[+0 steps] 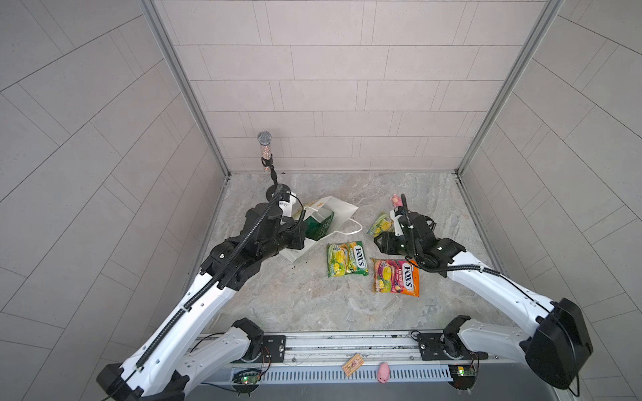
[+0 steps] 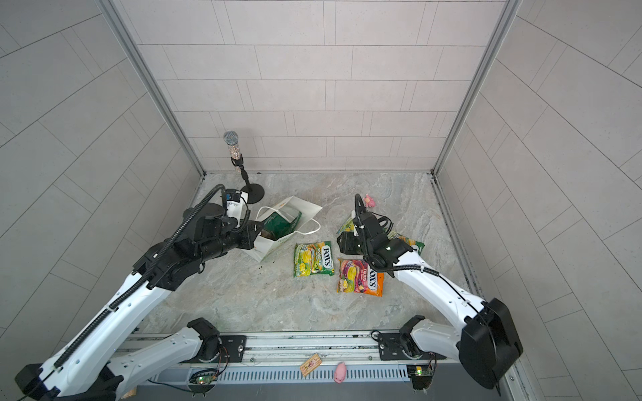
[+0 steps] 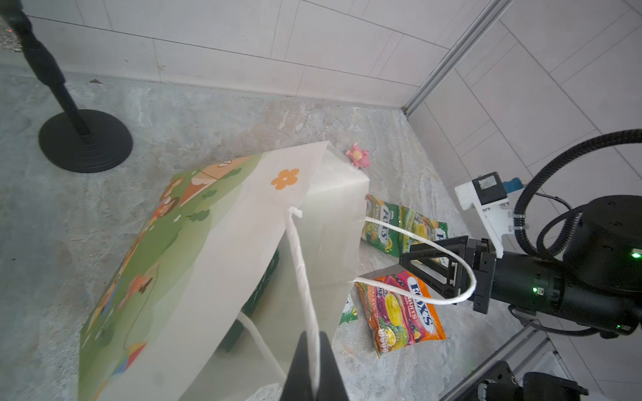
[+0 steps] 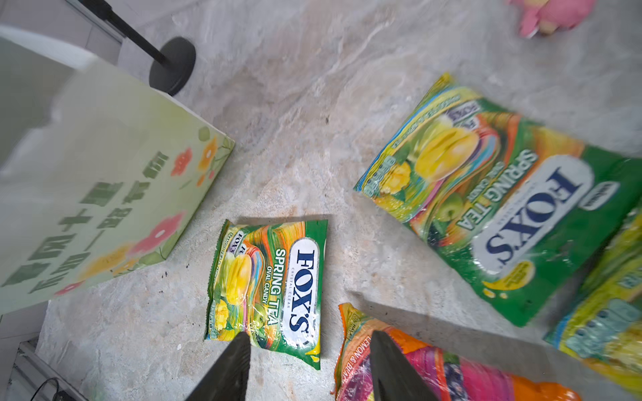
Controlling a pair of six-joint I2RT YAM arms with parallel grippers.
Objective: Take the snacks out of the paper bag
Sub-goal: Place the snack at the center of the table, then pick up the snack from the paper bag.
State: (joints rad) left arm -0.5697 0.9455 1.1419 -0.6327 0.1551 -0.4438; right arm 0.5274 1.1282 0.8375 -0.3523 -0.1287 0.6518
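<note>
Left jaws clenched on the cord handle (image 3: 302,264) of the paper bag (image 3: 225,260), apparently to hold its mouth up and open at the table's (image 1: 312,305) far left. The green crisp bag (image 1: 319,225) sits inside. Right jaws released and empty, over four FOX'S packets (image 1: 346,258) lying to the right. The loose second handle (image 3: 473,283) droops before the mouth. A microphone stand (image 1: 278,191) and a pink pig (image 1: 395,200) lie farther back.

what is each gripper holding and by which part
Left gripper pinches the paper bag by one cord handle. Right gripper is open, holding nothing.
</note>
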